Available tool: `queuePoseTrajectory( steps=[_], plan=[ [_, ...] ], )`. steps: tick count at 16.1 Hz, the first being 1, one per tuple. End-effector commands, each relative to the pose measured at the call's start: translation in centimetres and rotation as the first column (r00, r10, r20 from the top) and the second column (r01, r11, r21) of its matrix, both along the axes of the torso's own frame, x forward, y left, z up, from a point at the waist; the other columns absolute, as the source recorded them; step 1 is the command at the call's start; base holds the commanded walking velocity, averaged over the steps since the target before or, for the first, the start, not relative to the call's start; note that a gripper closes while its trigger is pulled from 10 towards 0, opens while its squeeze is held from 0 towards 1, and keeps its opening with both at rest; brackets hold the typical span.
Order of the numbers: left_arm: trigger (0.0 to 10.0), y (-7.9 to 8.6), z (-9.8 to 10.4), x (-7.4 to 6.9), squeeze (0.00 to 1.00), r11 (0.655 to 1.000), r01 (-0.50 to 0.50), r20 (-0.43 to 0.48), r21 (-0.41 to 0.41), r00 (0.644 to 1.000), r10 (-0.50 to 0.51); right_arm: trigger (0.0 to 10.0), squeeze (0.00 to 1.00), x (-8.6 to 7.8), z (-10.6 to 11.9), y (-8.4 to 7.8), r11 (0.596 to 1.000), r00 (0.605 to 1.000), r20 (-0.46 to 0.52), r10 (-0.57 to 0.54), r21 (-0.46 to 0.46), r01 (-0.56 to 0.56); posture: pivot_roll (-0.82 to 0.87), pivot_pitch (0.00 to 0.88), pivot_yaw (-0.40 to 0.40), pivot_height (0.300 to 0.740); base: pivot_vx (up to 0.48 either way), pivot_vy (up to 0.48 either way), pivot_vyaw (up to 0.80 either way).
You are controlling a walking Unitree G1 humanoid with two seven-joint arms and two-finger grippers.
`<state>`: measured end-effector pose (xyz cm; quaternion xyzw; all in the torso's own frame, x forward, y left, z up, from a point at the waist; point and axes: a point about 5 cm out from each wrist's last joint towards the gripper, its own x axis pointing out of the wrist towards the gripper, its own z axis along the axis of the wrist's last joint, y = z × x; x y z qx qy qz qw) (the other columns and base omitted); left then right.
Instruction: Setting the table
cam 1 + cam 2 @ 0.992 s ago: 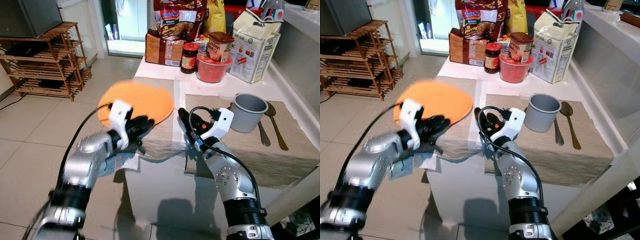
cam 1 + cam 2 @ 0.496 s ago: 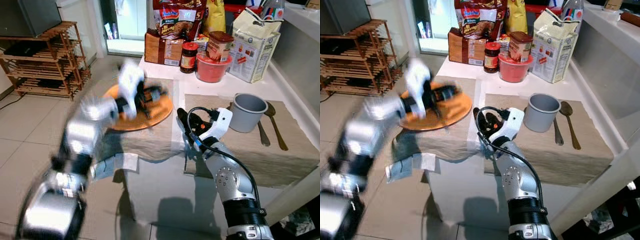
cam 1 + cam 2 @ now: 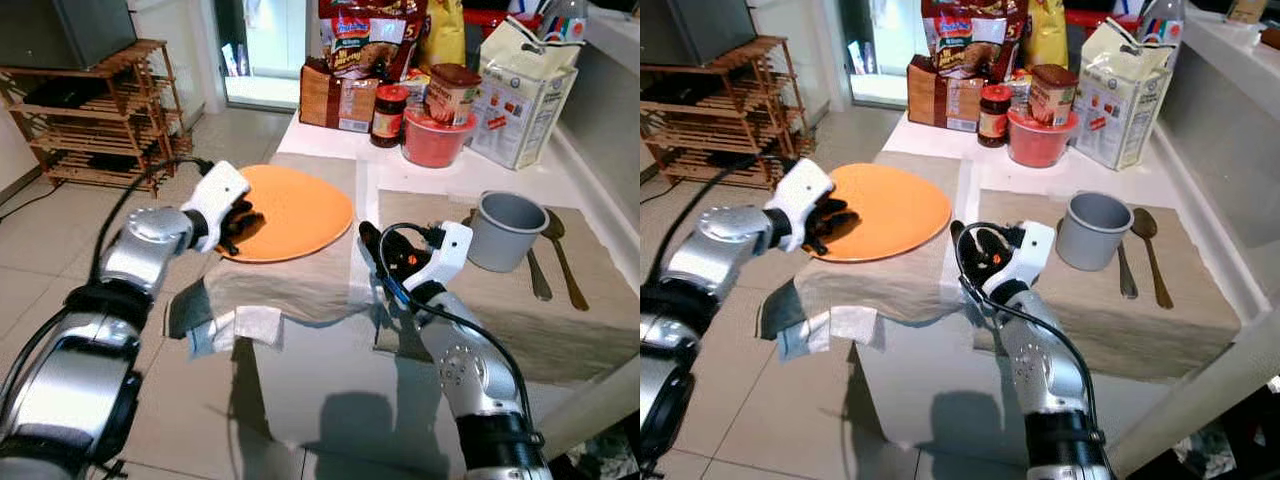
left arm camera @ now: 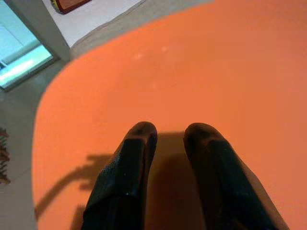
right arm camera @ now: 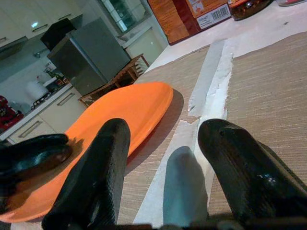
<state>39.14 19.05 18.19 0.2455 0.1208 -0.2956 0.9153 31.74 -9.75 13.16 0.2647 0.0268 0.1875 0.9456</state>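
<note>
An orange plate (image 3: 295, 210) lies flat on the left beige placemat (image 3: 290, 285). My left gripper (image 3: 242, 219) reaches in over the plate's left rim. In the left wrist view both black fingertips (image 4: 140, 135) sit just above the orange surface, slightly apart, open, with nothing between them. My right gripper (image 3: 373, 247) hovers low over the strip between the two mats, open and empty; its fingers (image 5: 98, 167) stand wide apart, and the plate (image 5: 122, 120) is just beyond them. A grey cup (image 3: 500, 228) and two spoons (image 3: 556, 258) rest on the right placemat (image 3: 520, 320).
Noodle bags (image 3: 372, 35), a jar (image 3: 388, 110), a red bowl (image 3: 432, 138) and a flour bag (image 3: 520, 90) crowd the table's far end. A wooden rack (image 3: 110, 110) stands on the tiled floor to the left. White paper (image 3: 240, 325) hangs off the table's front edge.
My left arm lowered the plate and set it flat on the left mat; its fingers now lie above it. The right arm stayed put.
</note>
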Motion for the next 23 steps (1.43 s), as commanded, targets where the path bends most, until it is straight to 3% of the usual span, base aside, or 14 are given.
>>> queuePoseTrajectory(
  steps=[1,5,6,12,15,16,17,19,21,23],
  plan=[
    [10.0,-0.4,-0.1,0.3,0.0,1.0,0.002,0.005,0.025,1.0,-0.002,10.0,0.0,-0.7,-1.9,0.2,1.0,0.996,-0.093,0.008,-0.02,-0.01,-0.06,0.0,0.016,0.74,0.0,0.0,0.0],
    [10.0,-2.8,-0.5,0.5,0.0,0.997,0.076,-0.002,0.014,0.997,-0.076,10.0,0.0,-1.2,-2.0,-0.1,1.0,0.995,-0.102,0.001,-0.03,-0.004,-0.07,0.0,0.011,0.74,0.0,0.0,0.0],
    [10.0,-4.1,-0.5,0.5,0.0,0.991,0.131,-0.003,-0.003,0.991,-0.131,10.0,0.0,-1.3,-2.0,-0.1,0.999,0.995,-0.104,0.001,-0.033,-0.005,-0.07,0.004,0.011,0.74,0.0,0.0,0.0],
    [10.0,-8.2,0.0,-0.1,0.0,0.94,0.335,0.0,-0.068,0.942,-0.336,10.0,0.0,-1.3,-2.0,0.2,1.0,0.993,-0.115,0.002,-0.031,-0.006,-0.06,0.01,0.019,0.74,0.0,0.0,0.0],
    [10.0,-8.4,1.9,0.4,0.0,0.937,0.337,0.074,-0.09,0.941,-0.331,10.0,0.0,-1.3,-2.0,0.2,1.0,0.993,-0.114,0.0,-0.028,-0.004,-0.06,0.006,0.02,0.74,0.0,0.0,0.0],
    [10.0,-8.6,3.6,0.6,0.0,0.932,0.343,0.136,-0.114,0.935,-0.327,10.0,0.0,-1.3,-1.9,0.2,1.0,0.994,-0.112,-0.001,-0.028,-0.002,-0.06,0.006,0.021,0.74,0.0,0.0,0.0],
    [10.0,-8.8,7.6,0.9,0.0,0.916,0.369,0.26,-0.156,0.91,-0.322,10.0,0.0,-1.2,-1.9,0.2,1.0,0.994,-0.11,0.001,-0.027,-0.004,-0.05,0.004,0.017,0.74,0.0,0.0,0.0],
    [10.0,-7.8,10.8,0.9,0.0,0.917,0.377,0.353,-0.133,0.882,-0.311,10.0,0.0,-1.1,-1.9,0.4,1.0,0.994,-0.107,0.007,-0.027,-0.01,-0.04,0.003,0.015,0.74,0.0,0.0,0.0],
    [10.0,-5.2,10.2,1.3,0.0,0.955,0.293,0.325,-0.04,0.908,-0.265,10.0,0.0,-1.1,-1.8,0.5,0.999,0.995,-0.102,0.014,-0.028,-0.017,-0.04,0.004,0.018,0.74,0.0,0.0,0.0],
    [10.0,-2.7,7.4,1.5,0.0,0.979,0.187,0.24,0.084,0.949,-0.202,10.0,0.0,-1.0,-1.8,0.6,0.999,0.995,-0.101,0.018,-0.028,-0.021,-0.03,0.003,0.015,0.74,0.0,0.0,0.0]
  ],
)
